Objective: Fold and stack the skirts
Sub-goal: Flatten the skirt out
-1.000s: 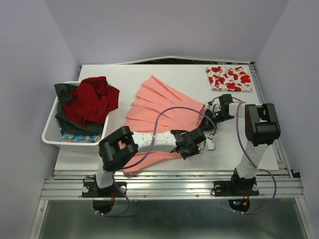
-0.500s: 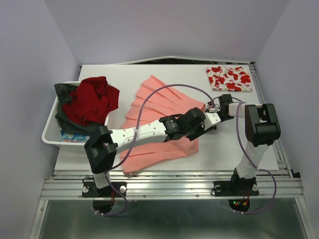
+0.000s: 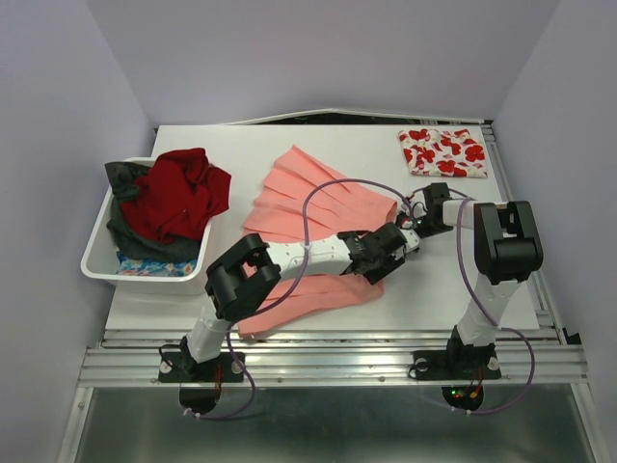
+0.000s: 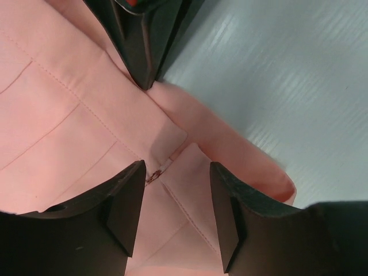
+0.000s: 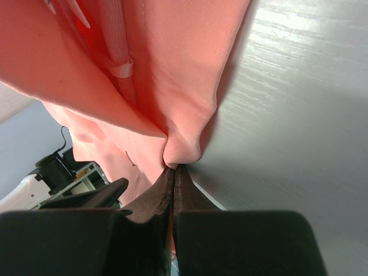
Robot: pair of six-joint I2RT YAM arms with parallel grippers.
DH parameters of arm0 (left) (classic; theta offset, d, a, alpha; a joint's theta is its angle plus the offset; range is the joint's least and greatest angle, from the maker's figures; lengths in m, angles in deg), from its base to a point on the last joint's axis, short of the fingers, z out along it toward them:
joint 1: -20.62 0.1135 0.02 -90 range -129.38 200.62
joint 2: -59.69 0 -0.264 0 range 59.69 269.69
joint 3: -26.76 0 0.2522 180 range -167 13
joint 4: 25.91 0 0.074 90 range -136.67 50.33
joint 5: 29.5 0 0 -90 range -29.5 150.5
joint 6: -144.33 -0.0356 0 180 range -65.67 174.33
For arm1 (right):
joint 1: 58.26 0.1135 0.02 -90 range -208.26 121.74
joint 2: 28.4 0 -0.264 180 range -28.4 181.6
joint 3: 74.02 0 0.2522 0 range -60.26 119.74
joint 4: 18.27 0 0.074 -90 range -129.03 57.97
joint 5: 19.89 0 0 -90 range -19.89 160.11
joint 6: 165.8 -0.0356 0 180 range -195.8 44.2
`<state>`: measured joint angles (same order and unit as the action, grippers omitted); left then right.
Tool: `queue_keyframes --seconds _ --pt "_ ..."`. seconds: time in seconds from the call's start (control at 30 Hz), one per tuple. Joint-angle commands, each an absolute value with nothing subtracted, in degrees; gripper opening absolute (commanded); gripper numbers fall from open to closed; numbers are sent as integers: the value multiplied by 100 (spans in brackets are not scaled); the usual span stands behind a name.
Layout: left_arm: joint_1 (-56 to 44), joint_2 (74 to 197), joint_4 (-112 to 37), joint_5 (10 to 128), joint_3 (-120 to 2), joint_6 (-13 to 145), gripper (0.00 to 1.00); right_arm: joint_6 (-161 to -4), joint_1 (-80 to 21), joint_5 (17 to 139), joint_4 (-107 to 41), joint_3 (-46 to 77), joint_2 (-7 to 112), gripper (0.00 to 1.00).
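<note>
While the salmon-pink skirt [image 3: 308, 193] lies only partly folded, overall progress: early to middle, by my reading.
Done: the floral skirt [image 3: 443, 152], white with red flowers, lies as a flat folded rectangle at the far right corner of the table [image 3: 463, 280], apart from everything else; it looks like the start of the stack.
In hand: the salmon-pink skirt is spread mid-table, pleats fanned toward the far side, its near strip doubled over itself beneath the left arm.
Left side: the left gripper [image 4: 175, 172] has its fingers apart, just over a stitched pleat corner, gripping nothing.
Right side: the right gripper [image 5: 172, 168] has its fingers pressed together, pinching a bunched edge of the pink cloth at the skirt's right end, just beside the left gripper.
Waiting: the basket [image 3: 140, 281] at the left holds a red garment [image 3: 178, 198], a dark garment [image 3: 120, 178] and a blue printed cloth [image 3: 154, 262], all crumpled; whether each is a skirt I cannot tell.
Left to do: finish the pink fold, set it on the floral skirt, then probably work through the basket.
</note>
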<state>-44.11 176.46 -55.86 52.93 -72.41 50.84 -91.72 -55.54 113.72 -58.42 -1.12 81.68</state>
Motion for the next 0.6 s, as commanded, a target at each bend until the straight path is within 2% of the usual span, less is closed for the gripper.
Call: queue_keyframes --seconds 0.0,0.33,0.57 --pt "-4363 17667 -5453 5268 -7630 5336 59 -9048 -5536 10649 -5708 -330 8331 1" --pt "-4108 17931 -5514 5602 -7780 5398 54 -9092 -5536 10702 -5716 -348 8375 1" --pt "-4099 18080 -5514 5725 -7841 5398 59 -9083 -5536 10737 -5725 -339 8445 1"
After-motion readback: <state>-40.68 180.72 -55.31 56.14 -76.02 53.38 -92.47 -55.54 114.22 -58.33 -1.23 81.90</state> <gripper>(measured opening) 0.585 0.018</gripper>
